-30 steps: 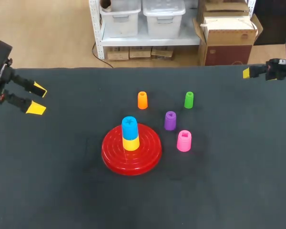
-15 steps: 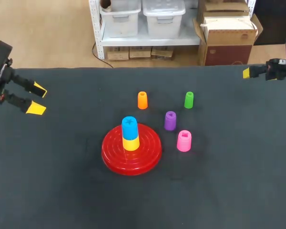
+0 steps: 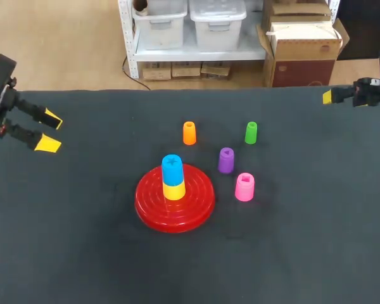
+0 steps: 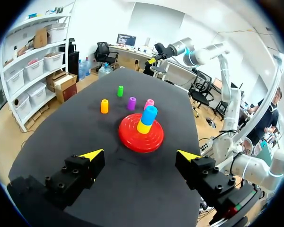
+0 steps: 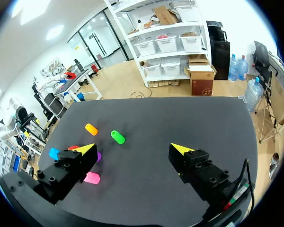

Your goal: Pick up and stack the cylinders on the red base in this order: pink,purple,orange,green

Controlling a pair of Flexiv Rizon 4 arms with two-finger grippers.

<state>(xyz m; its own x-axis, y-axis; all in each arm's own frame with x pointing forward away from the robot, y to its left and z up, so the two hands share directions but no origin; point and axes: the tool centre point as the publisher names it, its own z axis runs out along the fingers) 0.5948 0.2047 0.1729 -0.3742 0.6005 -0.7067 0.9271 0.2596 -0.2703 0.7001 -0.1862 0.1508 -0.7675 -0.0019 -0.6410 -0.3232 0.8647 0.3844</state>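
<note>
Left end effector (image 3: 50, 131) and right end effector (image 5: 132, 148) gape empty near opposite table (image 3: 82, 253) edges, well apart from red base (image 3: 199, 202).

We detect no change since the earlier views. We log no displacement of the left gripper (image 4: 139, 154), right gripper (image 5: 133, 148) or red base (image 3: 199, 204).

Nothing to read out here: no word, number, label or sign is legible on the red base (image 3: 199, 201), on the cylinders (image 3: 244, 187) standing on and beside that base, or on the table (image 3: 82, 253) under it.
</note>
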